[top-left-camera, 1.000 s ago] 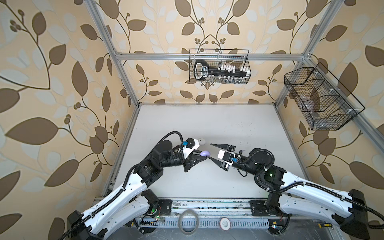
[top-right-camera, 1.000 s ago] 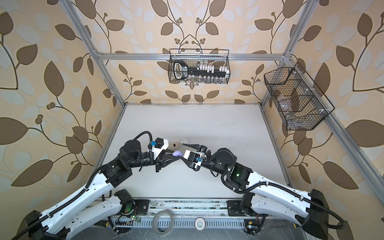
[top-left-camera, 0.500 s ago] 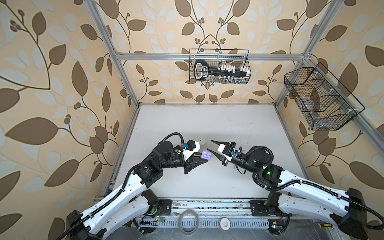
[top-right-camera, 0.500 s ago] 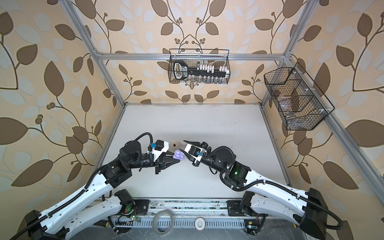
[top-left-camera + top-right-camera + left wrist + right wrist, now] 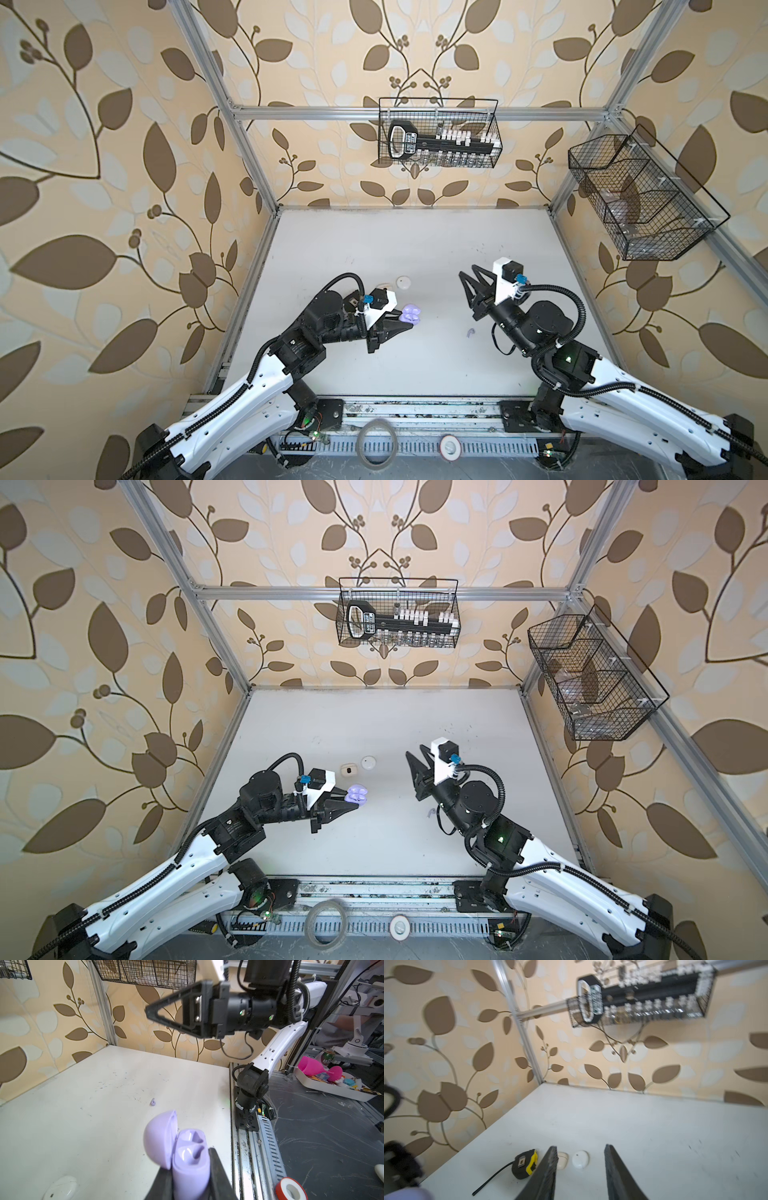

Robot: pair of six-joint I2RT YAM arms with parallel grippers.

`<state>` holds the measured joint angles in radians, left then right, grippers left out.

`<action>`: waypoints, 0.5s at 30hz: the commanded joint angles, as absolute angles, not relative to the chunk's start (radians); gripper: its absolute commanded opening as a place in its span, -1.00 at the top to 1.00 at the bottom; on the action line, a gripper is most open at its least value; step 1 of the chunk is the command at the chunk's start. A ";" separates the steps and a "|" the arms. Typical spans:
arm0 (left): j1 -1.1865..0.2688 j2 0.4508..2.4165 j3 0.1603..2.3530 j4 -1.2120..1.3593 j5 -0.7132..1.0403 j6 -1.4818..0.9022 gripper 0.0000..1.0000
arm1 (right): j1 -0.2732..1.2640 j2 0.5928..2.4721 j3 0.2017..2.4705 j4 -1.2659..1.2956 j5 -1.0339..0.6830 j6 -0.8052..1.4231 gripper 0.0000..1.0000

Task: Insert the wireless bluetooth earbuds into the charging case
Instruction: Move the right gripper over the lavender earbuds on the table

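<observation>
Since a second earlier the right gripper point(image 5: 466, 271) had drawn back from the left gripper point(image 5: 407, 321) – its tips, which had met at the lavender charging case point(image 5: 191, 1157), now stood raised and well apart from it, toward the right of both top views. Its jaws were parted with nothing between them. The left gripper had barely moved and stayed clamped on the case body, holding it above the white table point(image 5: 415, 245).

The case sat lid-open, its two sockets facing up toward the top cameras, the lid hinged back beside the body; whether an earbud filled either socket could not be told. One lavender earbud point(image 5: 470, 332) lay flat on the table close to the right arm – too small to tell which way its stem pointed.
</observation>
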<state>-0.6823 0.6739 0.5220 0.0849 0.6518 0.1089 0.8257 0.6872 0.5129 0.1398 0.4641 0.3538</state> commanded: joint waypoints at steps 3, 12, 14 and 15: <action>-0.689 0.606 0.511 0.124 0.585 0.077 1.00 | 0.798 0.703 0.322 -0.091 0.525 0.752 0.22; -0.689 0.580 0.520 0.086 0.600 0.057 1.00 | 0.721 0.962 0.471 -0.393 0.346 0.809 0.05; -0.689 0.575 0.521 0.080 0.604 0.061 1.00 | 0.683 0.988 0.510 -0.454 0.299 0.797 0.10; -0.689 0.574 0.520 0.078 0.603 0.064 1.00 | 0.663 1.002 0.532 -0.491 0.285 0.785 0.10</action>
<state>-0.6823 0.5900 0.5102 0.0673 0.5999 0.0689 0.6975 0.9813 0.4751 -0.3542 0.3645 0.7654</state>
